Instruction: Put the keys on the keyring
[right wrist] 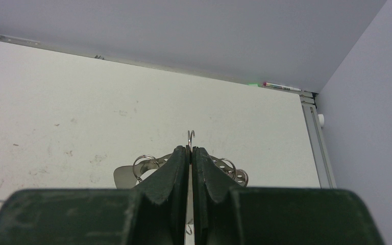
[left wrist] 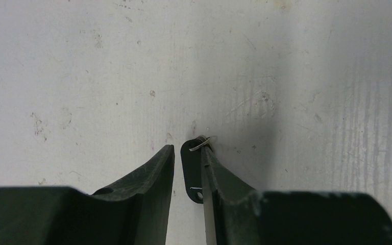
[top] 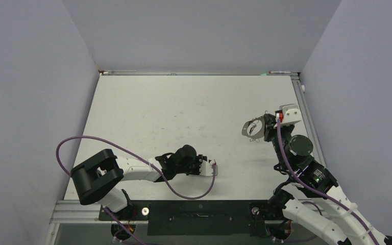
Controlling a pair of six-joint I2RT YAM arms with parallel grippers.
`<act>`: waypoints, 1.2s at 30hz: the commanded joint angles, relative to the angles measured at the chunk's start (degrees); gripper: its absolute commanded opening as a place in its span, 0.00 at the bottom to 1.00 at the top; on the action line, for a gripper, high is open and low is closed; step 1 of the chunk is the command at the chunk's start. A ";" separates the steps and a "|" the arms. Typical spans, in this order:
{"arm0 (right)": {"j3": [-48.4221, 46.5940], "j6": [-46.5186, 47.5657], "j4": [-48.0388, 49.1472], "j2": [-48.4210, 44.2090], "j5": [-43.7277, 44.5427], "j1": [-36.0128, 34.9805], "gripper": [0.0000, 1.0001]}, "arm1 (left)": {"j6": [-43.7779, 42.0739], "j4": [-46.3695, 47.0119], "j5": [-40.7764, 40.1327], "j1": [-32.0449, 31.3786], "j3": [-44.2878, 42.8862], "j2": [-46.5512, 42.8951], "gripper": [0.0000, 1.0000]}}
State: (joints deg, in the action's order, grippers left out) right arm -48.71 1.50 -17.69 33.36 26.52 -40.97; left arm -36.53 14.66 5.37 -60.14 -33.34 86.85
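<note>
- Your left gripper [left wrist: 188, 148] is low over the table [top: 184, 112], at the near middle, pointing right.
- Left claw is not clenched. The fingers stand narrowly apart.
- One key [left wrist: 191, 171] sits in that gap. Its black head lies against the right-hand finger [left wrist: 224, 189].
- A sliver of table shows between the head and the other finger [left wrist: 148, 178], so the left wrist view shows no squeeze from both sides.
- A small wire loop [left wrist: 200, 143] sticks out at the key head's far end, right at the fingertip.
- Can't tell whether the key is flat on the table or lifted off it.
- Your right gripper [right wrist: 190, 149] is clenched, grasping the keyring [top: 253, 127].
- The keyring is over the table's right side, toward the right edge and well apart from the left gripper. It's clear of the surface.
- In the right wrist view a thin wire hook [right wrist: 191, 136] pokes up between the closed fingertips.
- Small rings [right wrist: 145, 162] fan out on both sides of those fingers.
- Only the one key is clearly visible. Anything hanging on the hoop is too small to make out.
</note>
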 commanded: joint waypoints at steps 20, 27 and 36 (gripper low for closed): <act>0.19 0.52 2.01 -0.36 0.02 -0.25 0.05 | -1.11 -3.57 2.81 -0.25 -4.58 1.52 0.00; 0.62 0.53 2.14 -0.57 0.17 -0.25 0.05 | 0.88 -2.73 3.24 -0.22 -3.44 -2.41 0.00; 0.71 0.44 2.35 -0.74 -0.31 -0.26 0.05 | 5.68 -0.30 3.38 1.08 -0.93 -11.57 0.00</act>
State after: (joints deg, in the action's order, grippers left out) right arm -47.77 1.50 -17.82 33.26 26.52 -40.97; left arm -34.13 11.88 7.14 -59.99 -34.57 79.64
